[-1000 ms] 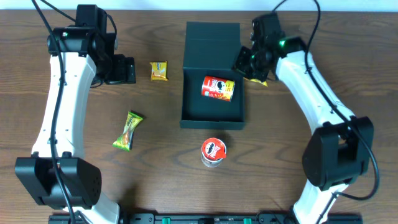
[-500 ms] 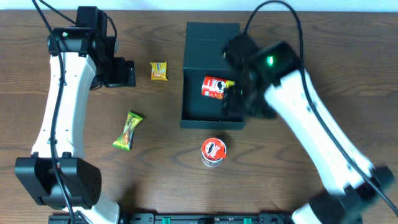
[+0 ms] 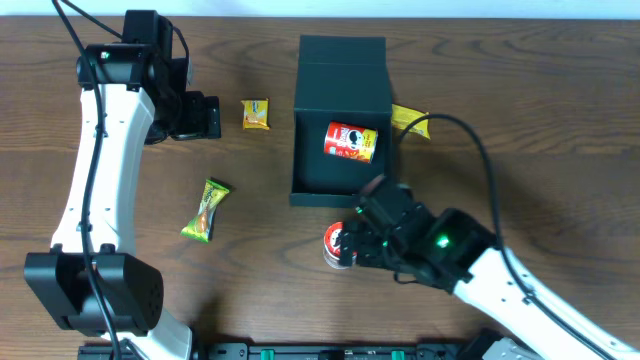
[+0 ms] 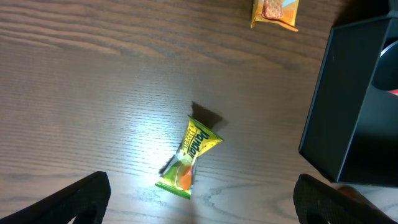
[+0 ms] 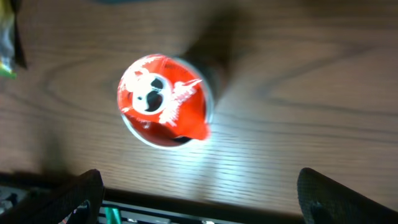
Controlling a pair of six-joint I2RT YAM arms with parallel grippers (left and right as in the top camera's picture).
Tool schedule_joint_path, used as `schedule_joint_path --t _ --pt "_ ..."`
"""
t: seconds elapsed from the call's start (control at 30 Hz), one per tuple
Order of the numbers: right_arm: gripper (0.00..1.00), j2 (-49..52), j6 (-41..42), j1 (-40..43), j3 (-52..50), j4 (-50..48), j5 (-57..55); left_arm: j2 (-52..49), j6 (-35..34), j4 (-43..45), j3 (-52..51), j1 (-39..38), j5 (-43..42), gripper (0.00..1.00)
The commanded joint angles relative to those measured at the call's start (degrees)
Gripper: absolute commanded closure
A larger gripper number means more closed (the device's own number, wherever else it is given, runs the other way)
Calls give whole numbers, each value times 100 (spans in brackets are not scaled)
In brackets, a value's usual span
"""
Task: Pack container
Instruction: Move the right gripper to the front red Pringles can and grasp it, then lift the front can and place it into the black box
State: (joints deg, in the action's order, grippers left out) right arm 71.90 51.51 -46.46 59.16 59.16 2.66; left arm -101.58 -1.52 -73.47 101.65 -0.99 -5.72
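Status: you have roughly one item of five packed. The container [image 3: 325, 175] sits top centre of the overhead view with its lid [image 3: 342, 60] flapped open towards the top edge. One red can [image 3: 350, 141] lies on its side inside.

Outside the box:
- upright can [image 5: 163, 99], just below the container's lower wall
- green packet [image 4: 189, 158], lower left of the box
- yellow packet [image 3: 257, 114], left of the box
- second yellow packet [image 3: 410, 121], right beside the right wall (can't tell if touching)

The right gripper [image 5: 199, 186] hangs over the upright can with its jaws spread wide and nothing held. In the wrist view the can top sits off-centre, towards the left finger. I'd guess that can is your next pick, so centre over it before closing.

The left gripper [image 4: 200, 183] is parked at upper left of the overhead view, also wide and empty, with the green packet in its sights.

Left to do, as I judge it: four items in, then shut the lid.
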Motion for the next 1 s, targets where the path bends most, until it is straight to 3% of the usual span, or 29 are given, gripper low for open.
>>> schedule_joint_path --t 0.0,0.33,0.6,0.63,0.83,0.97 --pt "1 186 293 -203 -85 -229 -39 24 -24 -39 61 -22 -33 4" --pt "1 1414 199 -212 -83 -990 -195 24 -22 -22 61 -22 -31 4" --pt "2 1515 -24 -35 -79 -1311 -289 24 -22 -24 61 -22 -31 4" --pt "4 1512 -105 7 -79 -1314 -293 24 -22 -24 61 -22 -28 4" --pt "39 1534 -188 201 -79 -1314 -282 24 -22 -28 61 -22 -28 4" --pt "38 1532 -188 258 -63 -1399 -101 24 -22 -26 61 -22 -28 4"
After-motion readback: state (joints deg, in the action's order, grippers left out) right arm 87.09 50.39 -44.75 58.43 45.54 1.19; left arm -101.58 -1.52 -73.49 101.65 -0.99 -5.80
